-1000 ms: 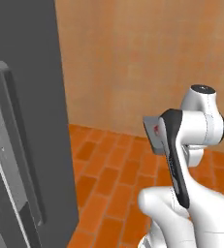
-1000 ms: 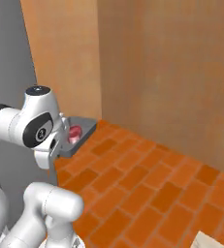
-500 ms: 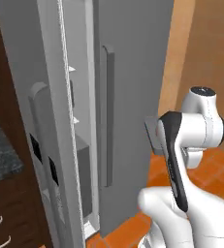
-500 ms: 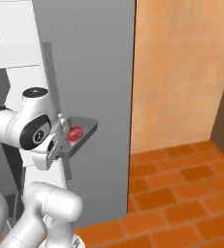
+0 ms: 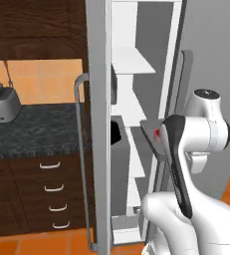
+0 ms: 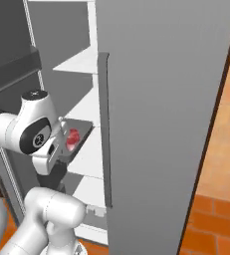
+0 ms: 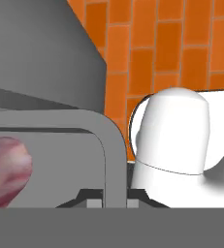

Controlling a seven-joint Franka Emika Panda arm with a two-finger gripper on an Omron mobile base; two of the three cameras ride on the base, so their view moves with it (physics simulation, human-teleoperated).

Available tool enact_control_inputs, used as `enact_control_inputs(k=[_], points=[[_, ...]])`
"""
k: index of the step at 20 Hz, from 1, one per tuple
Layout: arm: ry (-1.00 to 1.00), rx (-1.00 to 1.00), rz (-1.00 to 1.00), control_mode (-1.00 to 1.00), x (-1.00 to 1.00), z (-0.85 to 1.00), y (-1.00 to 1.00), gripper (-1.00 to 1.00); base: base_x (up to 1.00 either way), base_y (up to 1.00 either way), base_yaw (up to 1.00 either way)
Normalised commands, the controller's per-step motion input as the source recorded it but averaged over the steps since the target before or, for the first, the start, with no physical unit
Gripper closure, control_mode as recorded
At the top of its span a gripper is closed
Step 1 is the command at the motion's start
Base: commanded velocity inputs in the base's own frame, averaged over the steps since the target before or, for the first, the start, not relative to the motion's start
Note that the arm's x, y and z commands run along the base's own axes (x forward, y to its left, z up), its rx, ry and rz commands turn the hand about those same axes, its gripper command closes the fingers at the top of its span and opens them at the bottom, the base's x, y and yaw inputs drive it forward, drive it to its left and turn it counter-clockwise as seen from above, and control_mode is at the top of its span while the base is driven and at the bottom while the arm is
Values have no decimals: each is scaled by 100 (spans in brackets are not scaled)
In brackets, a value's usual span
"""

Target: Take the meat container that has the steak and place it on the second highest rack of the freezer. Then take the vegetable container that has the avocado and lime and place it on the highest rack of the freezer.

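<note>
The gripper (image 7: 107, 201) is clamped on the rim of the meat container (image 6: 75, 141), its jaws nearly together on the tray's edge at 6 o'clock in the hand view. The tray is held level in the air at the open freezer (image 6: 166, 114), in front of its white shelves (image 5: 131, 62), with the steak (image 6: 72, 139) lying in it. In the left base view the tray (image 5: 154, 139) sits at 3 o'clock from the dark door bin (image 5: 117, 137), and a toaster (image 5: 1, 105) stands on the dark counter (image 5: 32, 132) at 9 o'clock.

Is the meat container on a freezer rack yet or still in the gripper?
In the gripper, shut on its rim. The meat container with the steak hangs level before the freezer shelves, on none.
</note>
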Motion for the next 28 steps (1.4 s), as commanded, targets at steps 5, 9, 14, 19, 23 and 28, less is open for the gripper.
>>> enact_control_inputs(k=[5, 9, 14, 19, 23, 28], points=[[0, 0, 0, 100, 0, 0, 0, 100, 63, -45, 63], [0, 0, 0, 100, 0, 0, 0, 100, 18, -2, 30], [0, 0, 0, 100, 0, 0, 0, 100, 3, 18, 20], [0, 0, 0, 100, 0, 0, 0, 100, 1, 31, 7], [0, 0, 0, 100, 0, 0, 0, 100, 0, 53, 1], [0, 0, 0, 100, 0, 0, 0, 100, 0, 53, 3]])
